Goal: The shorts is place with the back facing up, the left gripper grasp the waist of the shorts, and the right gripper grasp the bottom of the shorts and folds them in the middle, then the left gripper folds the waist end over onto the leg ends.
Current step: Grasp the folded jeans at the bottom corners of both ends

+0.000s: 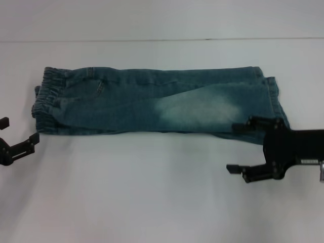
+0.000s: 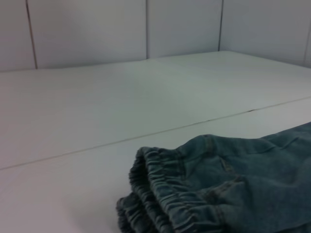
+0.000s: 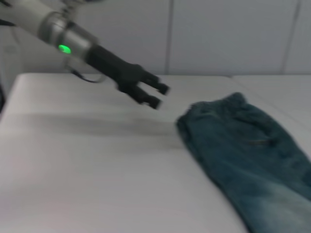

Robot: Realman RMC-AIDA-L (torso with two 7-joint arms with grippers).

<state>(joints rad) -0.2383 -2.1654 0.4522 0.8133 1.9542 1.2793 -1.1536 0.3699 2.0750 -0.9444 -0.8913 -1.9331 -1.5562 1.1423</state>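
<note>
The shorts lie folded lengthwise across the white table, a pale bleached patch on top. The ruffled waist is at the left end and the leg ends at the right end. My left gripper stands open just below and left of the waist, apart from it. My right gripper is open beside the near corner of the leg ends, its upper finger over the denim edge, holding nothing. The left wrist view shows the waist close up. In the right wrist view the left gripper hovers near the waist.
A thin seam runs across the table behind the shorts. Panelled white walls stand at the back. Bare white tabletop stretches between the two grippers in front of the shorts.
</note>
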